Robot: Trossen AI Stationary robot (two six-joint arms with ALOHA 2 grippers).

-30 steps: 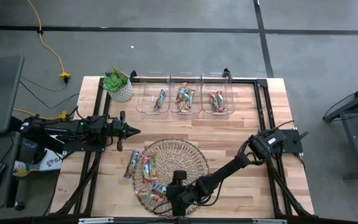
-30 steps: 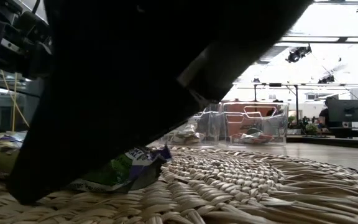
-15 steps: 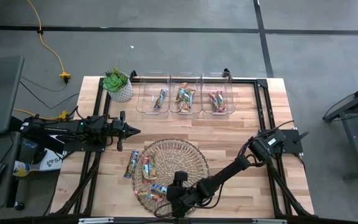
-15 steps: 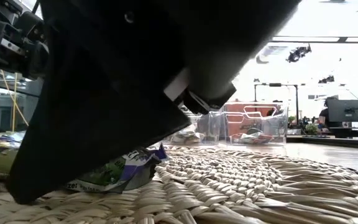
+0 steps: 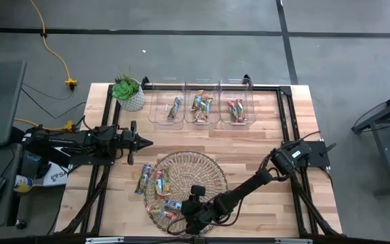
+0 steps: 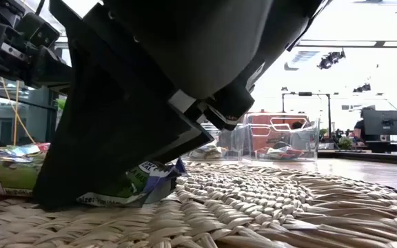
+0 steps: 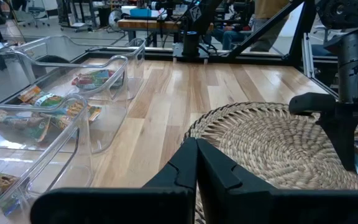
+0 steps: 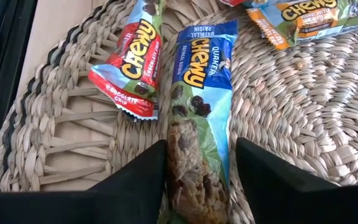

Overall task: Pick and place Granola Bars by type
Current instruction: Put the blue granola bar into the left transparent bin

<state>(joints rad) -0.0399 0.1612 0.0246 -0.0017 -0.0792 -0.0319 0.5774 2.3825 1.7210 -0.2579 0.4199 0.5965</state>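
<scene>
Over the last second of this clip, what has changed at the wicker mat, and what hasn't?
The right pincer has come lower onto the wicker mat and its fingers have narrowed around the blue granola bar, not yet lifted. The red bar beside it, the three bins and the shut left pincer stayed put.

blue bar [image 8: 201,118] between fingers [image 8: 135,186]

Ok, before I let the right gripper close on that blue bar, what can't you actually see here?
- Right gripper: whether its fingers touch the blue bar; the wrist view crops its near end.
- Low view: the arm hides part of the wicker mat.
- High view: bars in the clear bins too small to read.
</scene>
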